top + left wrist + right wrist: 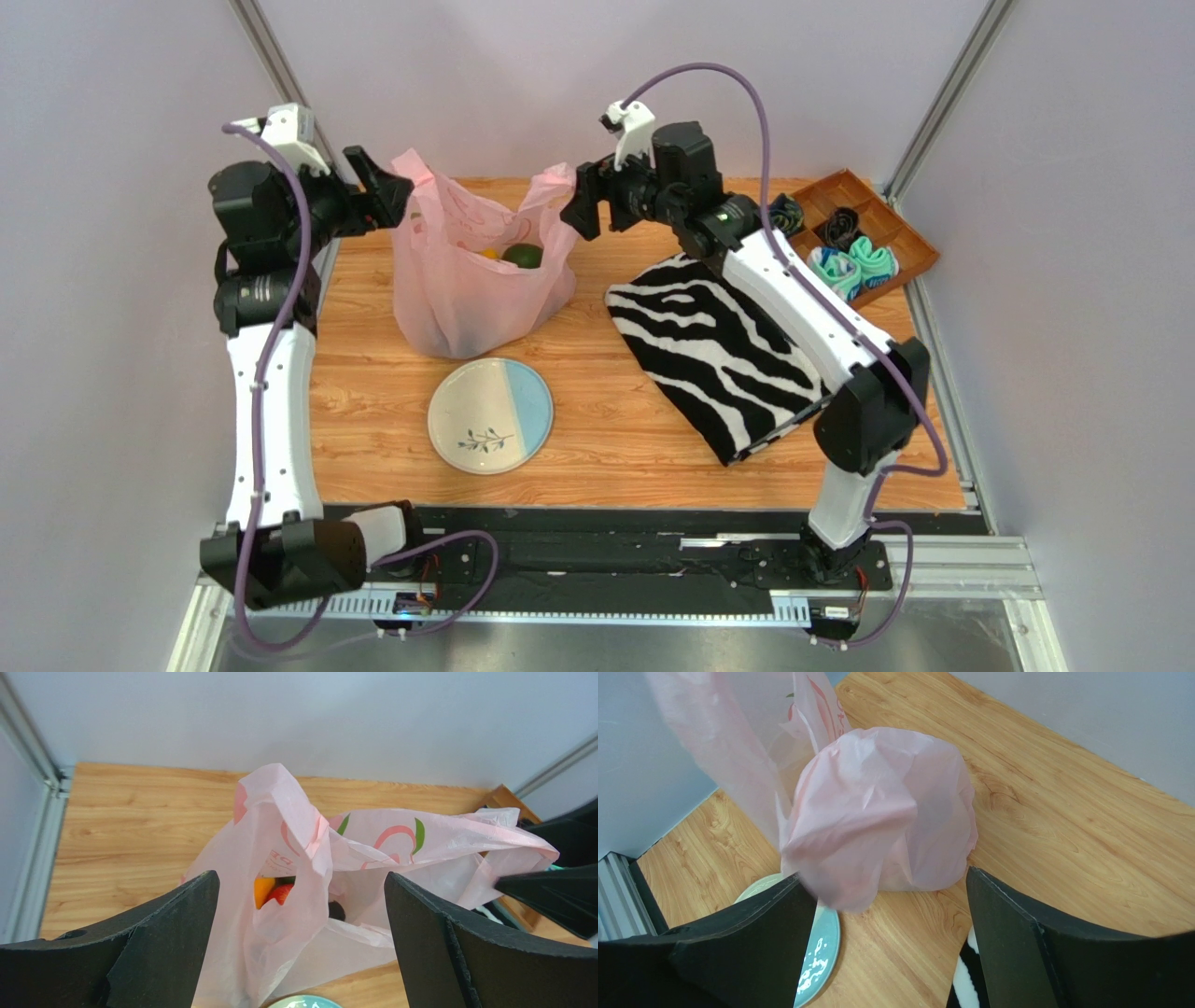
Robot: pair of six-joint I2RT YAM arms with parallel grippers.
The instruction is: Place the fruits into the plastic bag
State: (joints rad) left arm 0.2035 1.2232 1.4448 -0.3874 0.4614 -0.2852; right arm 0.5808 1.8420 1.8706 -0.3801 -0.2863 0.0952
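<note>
The pink plastic bag [477,273] stands on the wooden table with its mouth up. Inside it the top view shows a green fruit [522,255] and a yellow lemon [488,254]. The left wrist view shows the orange mango [263,890], the red fruit [282,894] and a dark round fruit [337,911] through the bag's [365,847] opening. My left gripper [382,189] is open beside the left handle, which stands between its jaws [300,882]. My right gripper [589,203] is open by the right handle [878,812], which hangs loose just ahead of it [884,882].
A round plate [491,415], half blue and half cream, lies in front of the bag. A zebra-striped cloth [716,350] lies to the right under my right arm. A wooden tray [910,237] with teal and black cloth rolls stands at the back right.
</note>
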